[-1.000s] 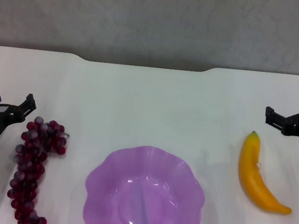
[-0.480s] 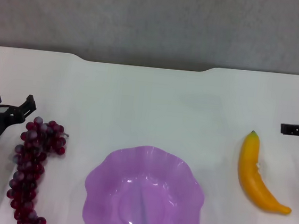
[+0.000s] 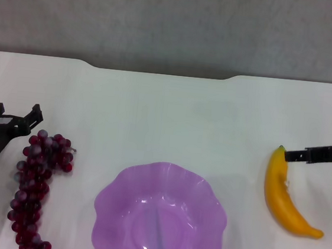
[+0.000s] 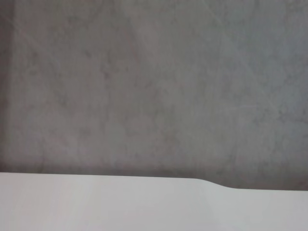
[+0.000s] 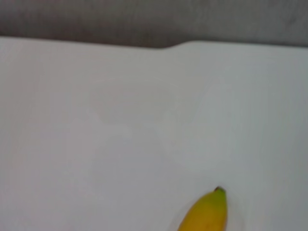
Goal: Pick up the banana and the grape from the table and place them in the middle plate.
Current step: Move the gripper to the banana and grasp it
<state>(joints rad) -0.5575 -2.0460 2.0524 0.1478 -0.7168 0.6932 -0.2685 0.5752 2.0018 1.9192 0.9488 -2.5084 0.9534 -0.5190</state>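
The banana lies on the white table at the right, green tip pointing away from me. Its tip also shows in the right wrist view. My right gripper reaches in from the right edge as a thin dark bar, its end right by the banana's green tip. The grape bunch lies at the left. My left gripper is open and empty, just behind and left of the bunch's far end. The purple scalloped middle plate sits at the front centre, with nothing in it.
The table's far edge has a notch, with grey floor beyond; the left wrist view shows that edge and grey floor only. Bare tabletop lies between the plate and each fruit.
My right gripper has turned edge-on and moved left and nearer, from beyond the banana to right at its green tip. My left gripper has barely shifted. The fruits and plate have not moved.
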